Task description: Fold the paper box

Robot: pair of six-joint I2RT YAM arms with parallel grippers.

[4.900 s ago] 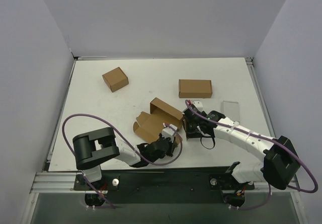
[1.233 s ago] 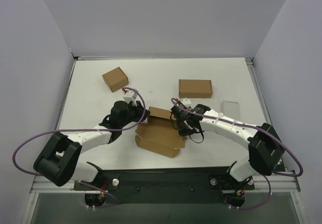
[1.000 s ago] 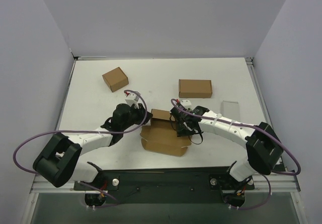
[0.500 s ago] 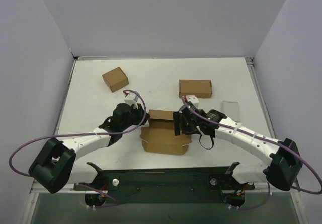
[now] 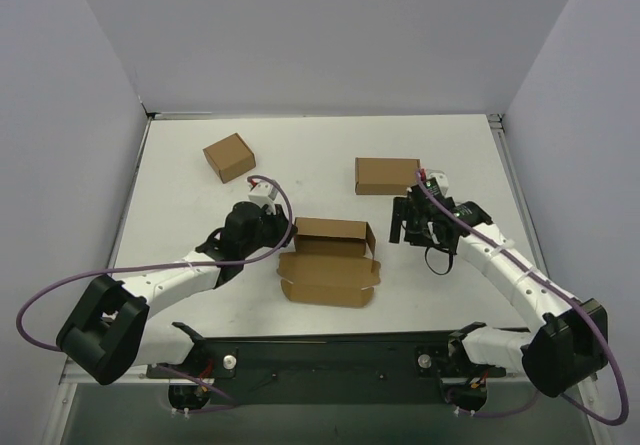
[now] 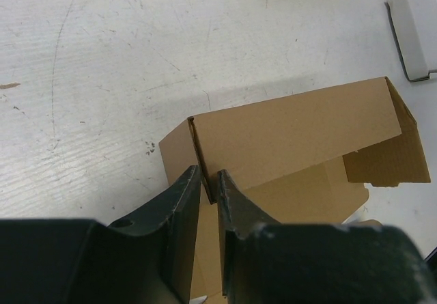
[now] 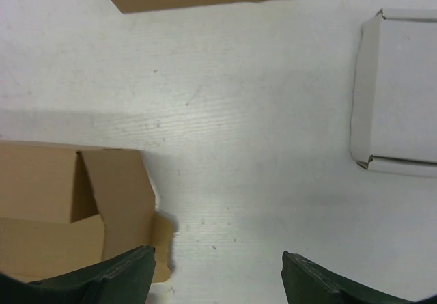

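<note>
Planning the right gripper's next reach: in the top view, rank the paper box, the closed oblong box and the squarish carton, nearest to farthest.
From the right gripper:
1. paper box, to its left.
2. closed oblong box, just beyond it; too close to call against 1.
3. squarish carton, far back-left.

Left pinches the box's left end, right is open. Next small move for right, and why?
Probably bring the right gripper left to the right end flap of the paper box and fold it inward. The left gripper pins the left corner, back wall upright; the right end gapes and the right gripper is open, holding nothing.
</note>
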